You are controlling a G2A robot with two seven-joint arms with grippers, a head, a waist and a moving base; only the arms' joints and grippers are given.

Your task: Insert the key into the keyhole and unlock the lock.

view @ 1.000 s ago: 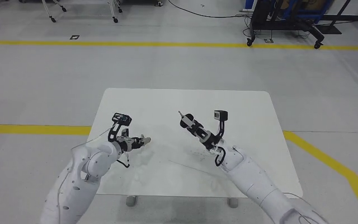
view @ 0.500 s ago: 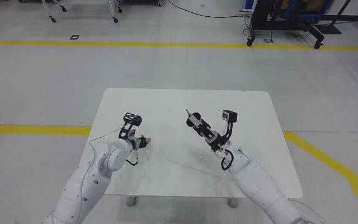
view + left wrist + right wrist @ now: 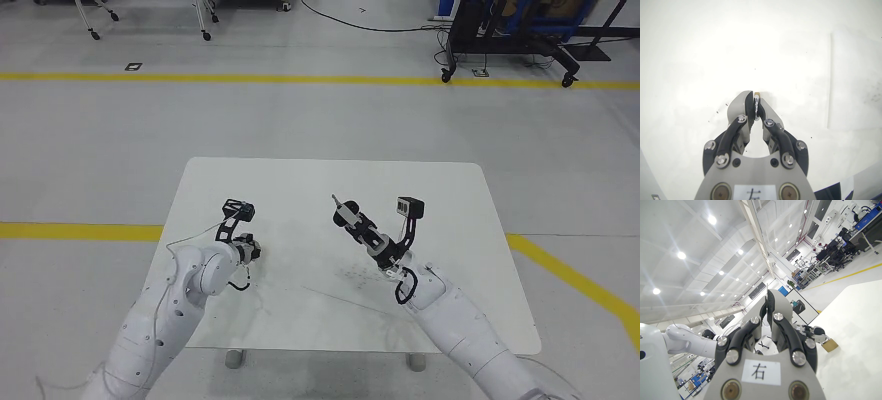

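1. Locate the lock (image 3: 830, 344). It is a small brass padlock that hangs by its steel shackle (image 3: 755, 110) from the left pincer (image 3: 755, 103), low over the table (image 3: 300, 180). You cannot tell whether it touches the surface.
2. Note that the left pincer is closed on the shackle alone. The brass body hangs free beyond the pads (image 3: 748, 103).
3. Locate the key (image 3: 767, 289). The right pincer (image 3: 767, 303) is closed on its head end, and the thin blade projects past the tip. The key is raised and well apart from the lock.
4. Expect the lock to be rigid and dense for its size. Held by the shackle only, the body will probably swing or twist when the blade pushes on it.
5. Treat the shackle as smooth, rounded metal that may roll between the pads. A hold on the flat brass sides would likely resist rotation better.
6. Treat the key as light, stiff and thin. Grip the flat head squarely so that turning force passes without slip.
7. The keyhole cannot be made out. Confirm which way it faces before you align the blade.
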